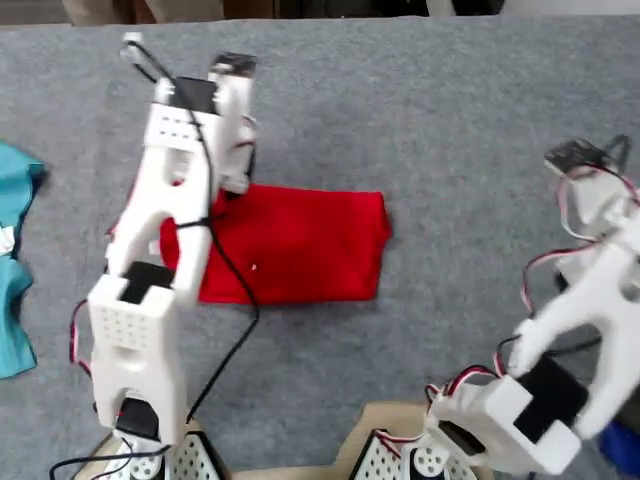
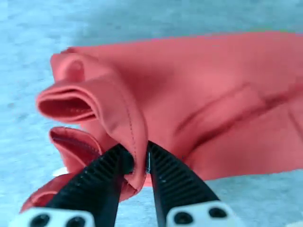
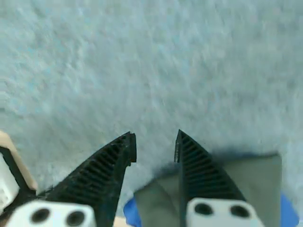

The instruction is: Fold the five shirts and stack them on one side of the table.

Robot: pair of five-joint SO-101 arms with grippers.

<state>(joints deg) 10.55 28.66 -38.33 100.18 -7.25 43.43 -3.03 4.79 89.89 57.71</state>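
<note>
High view: red shirt (image 1: 300,245) folded flat on grey table (image 1: 420,120), centre-left; teal shirt (image 1: 12,270) at left edge.
Left wrist view: left gripper (image 2: 140,158) pinches red shirt's rolled edge.
Right wrist view: right gripper (image 3: 154,144) parted, holding nothing, above table.

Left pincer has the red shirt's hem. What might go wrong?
1. The left pincer grips a thin rolled hem of the red shirt; it may slip free on a pull.
2. Cloth is bunched beside the grip, so the fold may come out crooked.
3. The right pincer hangs open off the shirt, so nothing pins it; it may drag.
</note>
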